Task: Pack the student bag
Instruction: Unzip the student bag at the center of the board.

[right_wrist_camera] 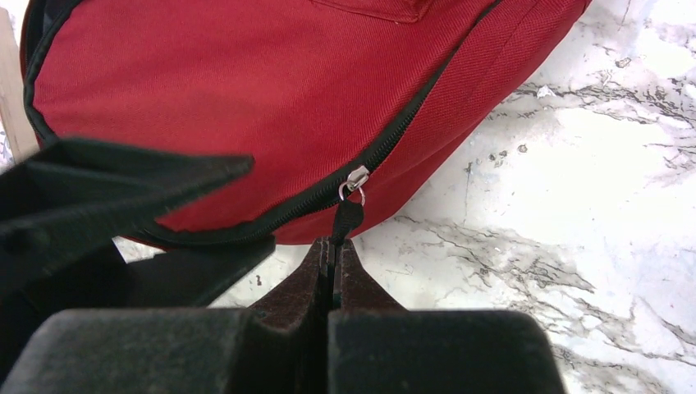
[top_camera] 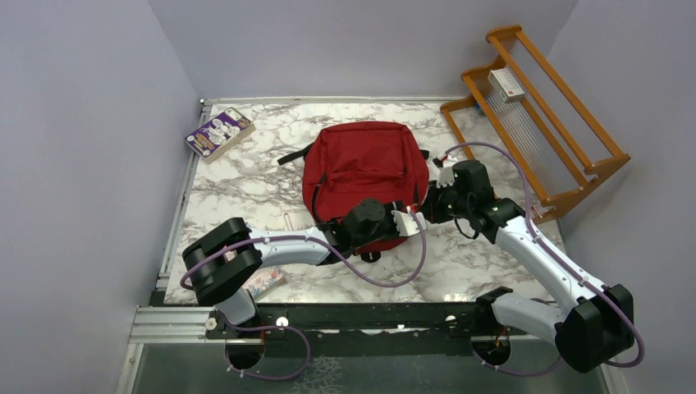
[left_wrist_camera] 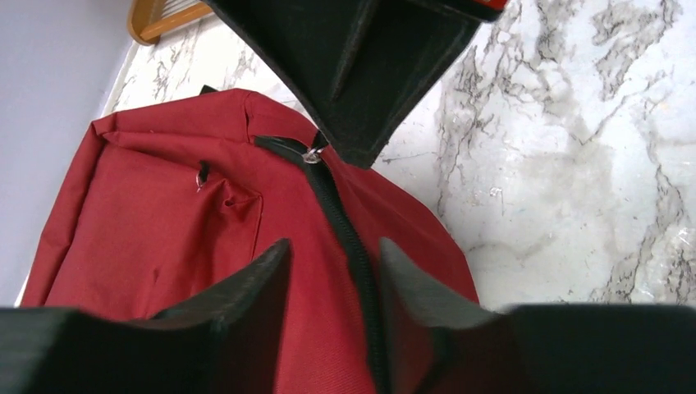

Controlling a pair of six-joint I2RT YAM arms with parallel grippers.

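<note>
At the far left corner of the marble table (top_camera: 246,197) lay a purple book (top_camera: 219,133), well apart from everything else. Nearer the arms, a small colourful packet (top_camera: 264,281) showed from under the left arm's elbow, partly hidden by it. A thin pale stick (top_camera: 288,222) lay just beside the bag's left edge. On the right, a wooden rack (top_camera: 566,94) leaned along the table's edge with a small white box (top_camera: 506,84) resting on its upper rails.

The student bag (top_camera: 361,164) lay flat in the middle of the table, between book and rack, its near end covered by both wrists in the overhead view. It was red fabric, smooth and fairly flat, with a black strap (top_camera: 291,156) poking out on its left and a front pocket (left_wrist_camera: 164,222) stitched on top. A black zip (left_wrist_camera: 343,222) ran along its curved edge.

The left gripper (left_wrist_camera: 335,246) hovered over the bag with its jaws parted, one finger on each side of the zip line; whether they touched the cloth could not be told. The right gripper (right_wrist_camera: 335,246) had its jaws pressed together on the black zip pull (right_wrist_camera: 345,217), which hung from the silver slider (right_wrist_camera: 356,179) at the bag's right edge
</note>
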